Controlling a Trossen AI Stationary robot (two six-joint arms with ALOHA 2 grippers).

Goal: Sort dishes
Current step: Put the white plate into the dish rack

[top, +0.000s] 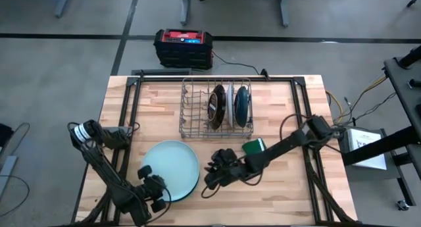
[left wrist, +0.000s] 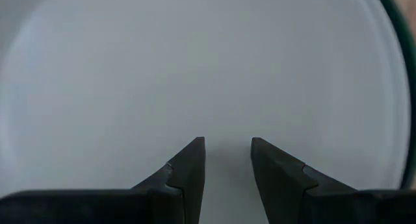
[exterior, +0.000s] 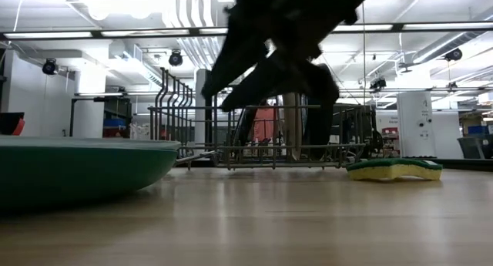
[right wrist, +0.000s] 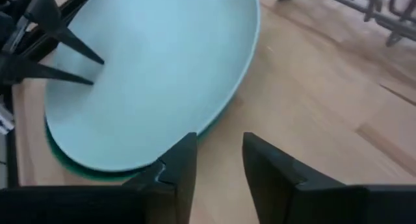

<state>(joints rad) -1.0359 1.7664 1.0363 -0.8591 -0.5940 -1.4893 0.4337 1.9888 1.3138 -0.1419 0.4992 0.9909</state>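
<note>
A large pale blue-white plate (top: 170, 166) lies on a green plate, whose rim (right wrist: 71, 164) shows beneath it, at the table's near middle. My left gripper (top: 156, 187) is open, its fingertips (left wrist: 227, 149) over the pale plate's near-left part. My right gripper (top: 212, 173) is open above bare table, just right of the plates' edge, and shows in its wrist view (right wrist: 220, 156). A dark red-brown plate (top: 218, 105) and a dark teal plate (top: 242, 103) stand on edge in the wire rack (top: 191, 112). My left gripper points its open fingers (right wrist: 78, 52) slanting down at the pale plate's top face, near its near-left rim (right wrist: 62, 87). I cannot tell whether the tips touch the plate. The plate lies flat on the green plate.
A green and yellow sponge (top: 253, 147) lies right of the plates, near my right arm, and shows in the low view (exterior: 394, 169). The rack stands at the far middle. A black and red box (top: 183, 45) sits on the floor beyond the far edge.
</note>
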